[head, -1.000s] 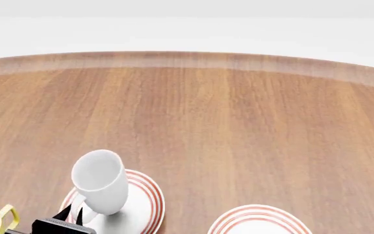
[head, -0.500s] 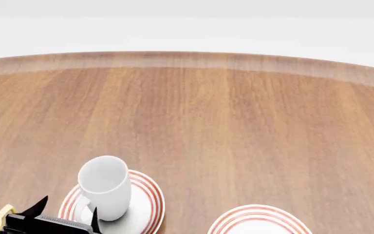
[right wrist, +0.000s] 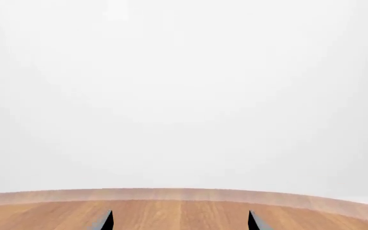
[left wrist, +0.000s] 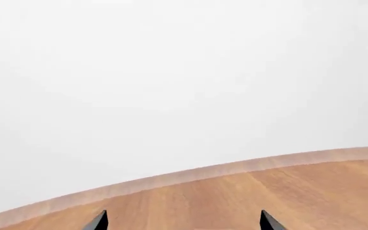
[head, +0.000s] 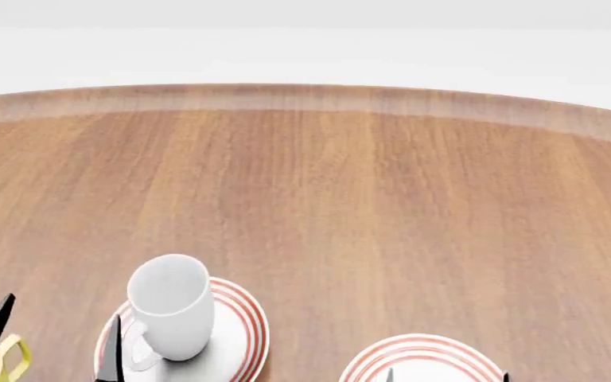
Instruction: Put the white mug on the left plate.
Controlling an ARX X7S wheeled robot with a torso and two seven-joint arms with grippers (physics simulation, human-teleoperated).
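Head view, lower left corner: black fingers (head: 114, 350) of the left gripper (head: 56, 338) spread wide, released, gripping nothing. One tip just beside the mug (head: 169, 306) near its handle, the other well off, over the yellow mug (head: 6, 358). Half a second ago, closer together around the mug's lower part; a second ago, narrow, close against a mug leaning over the plate. Now parted further and drawn back, with only the two tips left in the picture. Same story in the left wrist view: two dark tips apart at the picture's edge, bare table (left wrist: 299, 191) between them, no mug. Mug upright now and unsupported on the left plate (head: 244, 318), near its middle, handle turned toward the robot. Not overhanging the rim. Right gripper (right wrist: 179, 223) likewise parted and empty, low by the second plate (head: 422, 354), taking no part. Nothing else on the table shifted. By the look of it, mug delivered and task as good as done. Left to do: pull the left arm away without clipping the handle.
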